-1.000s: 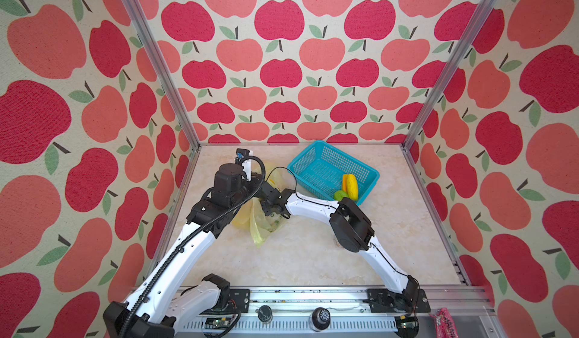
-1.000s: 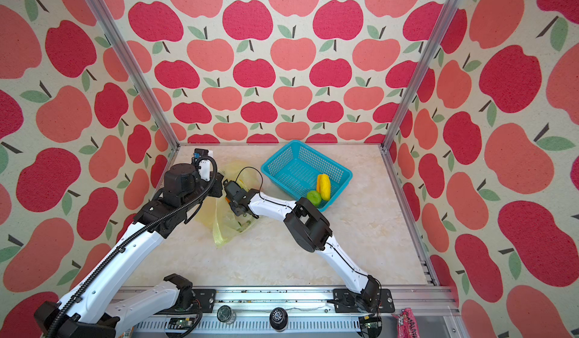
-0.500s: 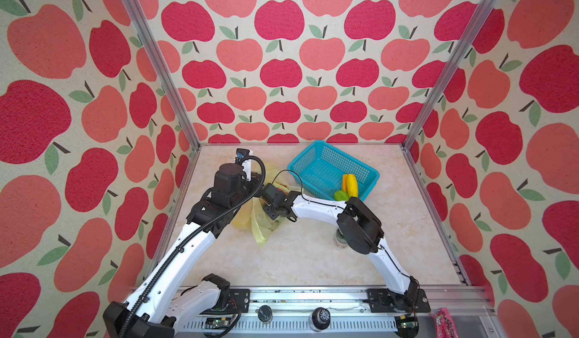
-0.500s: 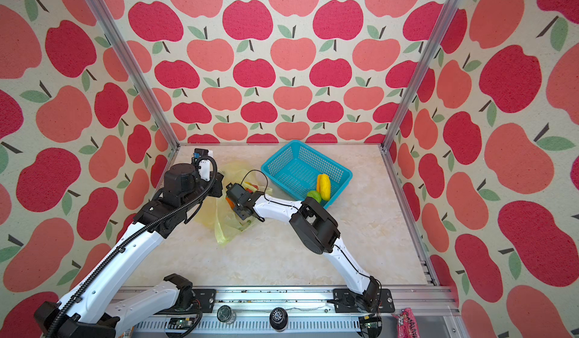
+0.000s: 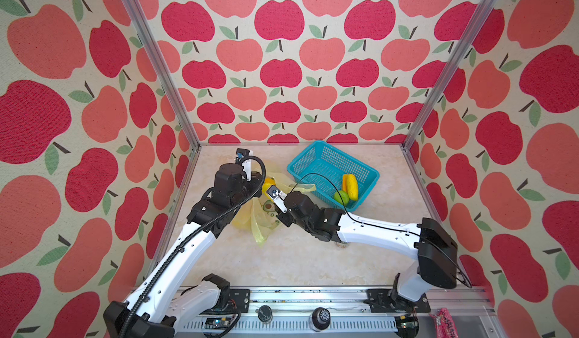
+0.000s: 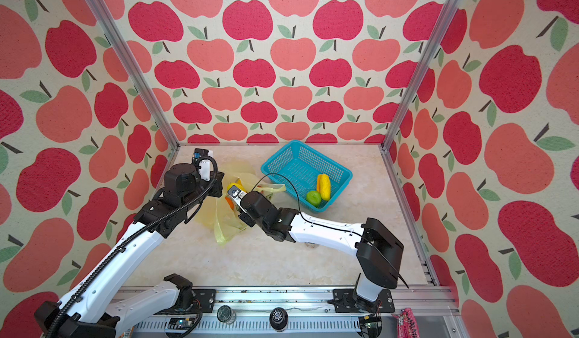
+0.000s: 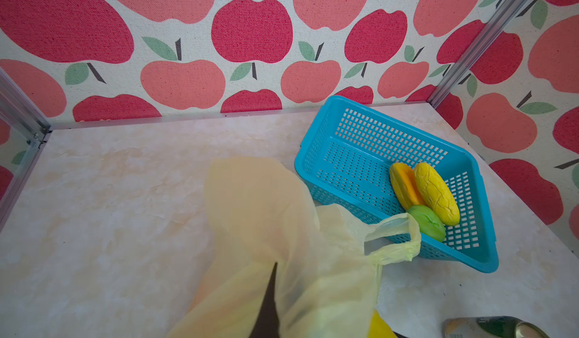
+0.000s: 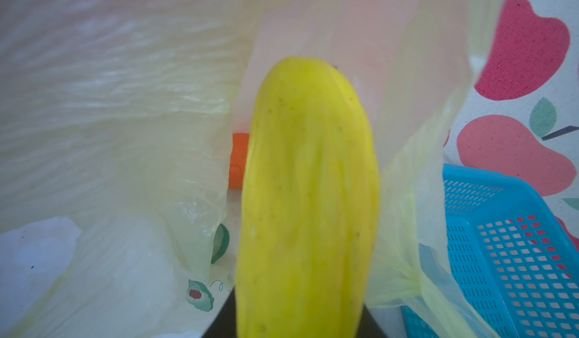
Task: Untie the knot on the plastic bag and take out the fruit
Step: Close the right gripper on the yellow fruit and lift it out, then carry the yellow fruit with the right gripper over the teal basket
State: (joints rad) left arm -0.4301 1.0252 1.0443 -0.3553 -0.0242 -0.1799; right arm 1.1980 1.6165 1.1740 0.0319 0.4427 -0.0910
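1. The plastic bag (image 5: pixel 250 223) was thin, crinkled, translucent yellow film with avocado prints, slumped left of centre on the marbled bench (image 5: pixel 297 258).
2. Your left end effector (image 7: pixel 270 289) was closed, pinching that film.
3. Your right end effector (image 8: pixel 299 327) gripped a smooth elongated yellow fruit (image 8: pixel 307 195) at the bag's mouth.
4. The teal mesh basket (image 5: pixel 313 157), far right, held a lumpy yellow fruit (image 5: pixel 352 186) and a green fruit (image 5: pixel 341 196).

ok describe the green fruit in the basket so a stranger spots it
Find the teal mesh basket at the back of the table, right of the yellow bag. In its near corner lie three fruits: yours is the round green fruit, beside a longer lumpy yellow piece and an orange piece.
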